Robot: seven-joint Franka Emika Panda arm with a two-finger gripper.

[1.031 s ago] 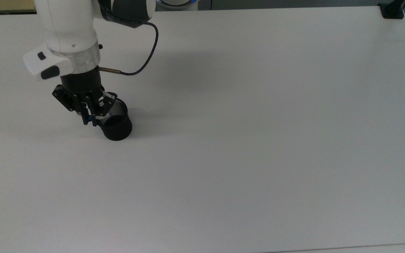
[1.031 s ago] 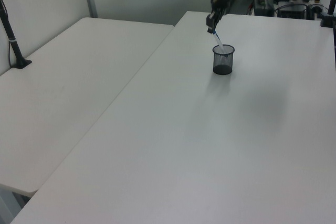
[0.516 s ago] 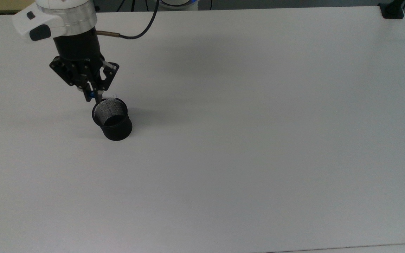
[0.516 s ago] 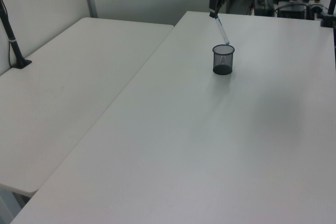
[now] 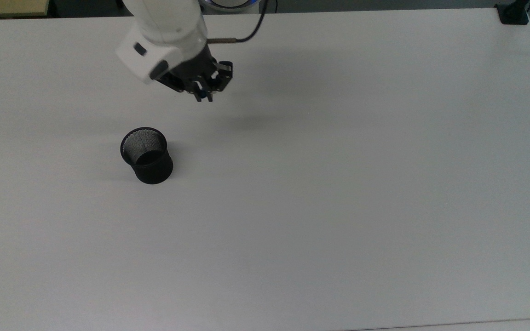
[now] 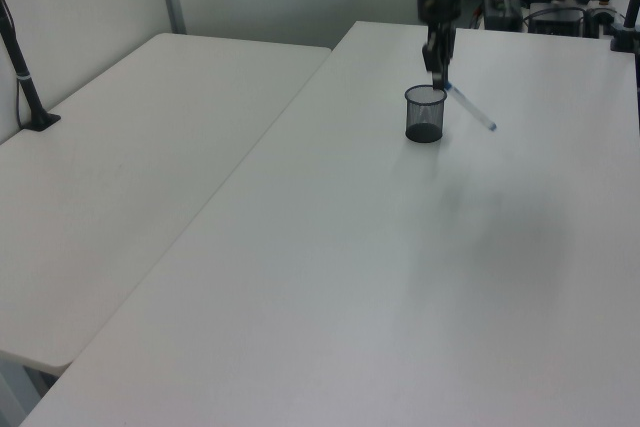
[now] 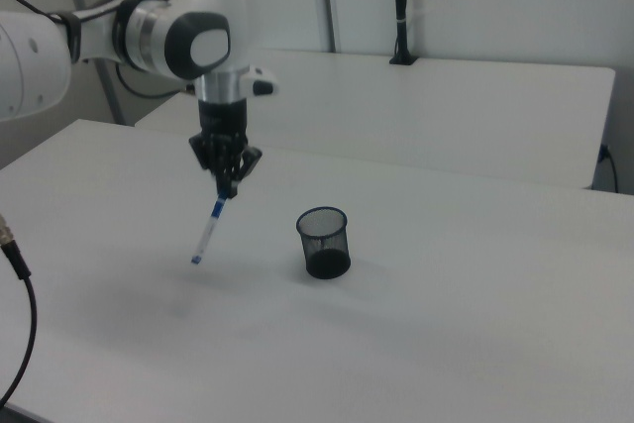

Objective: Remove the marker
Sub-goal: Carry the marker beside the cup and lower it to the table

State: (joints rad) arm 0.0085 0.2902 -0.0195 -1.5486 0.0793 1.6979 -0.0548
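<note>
A: Marker first: where is that slim white-barrelled marker with the blue cap and blue band point(image 7: 207, 233)?

B: Hanging in the air from the black two-finger gripper point(image 7: 227, 188) of the white arm, fully clear of the black mesh cup point(image 7: 324, 243). In the right view it slants down toward the right view's left, and its free end looks clear of the white worktop point(image 7: 466, 334), well apart from the cup.

A: And the fingers?

B: Narrow, pinched on the capped blue end of the marker point(image 6: 470, 108). In the left view the barrel angles out to the left view's right of the cup point(image 6: 425, 114). In the top view the gripper point(image 5: 203, 95) sits farther back and to the top view's right of the cup point(image 5: 146, 155).

A: So extraction looks done. How should it finish well?

B: My judgement: lower gently onto bare worktop, away from the cup. Because the marker hangs tilted from one end, its free tip will touch first, so come down slowly and let the barrel lay flat before the fingers part. Release low, or it may bounce or roll.
</note>
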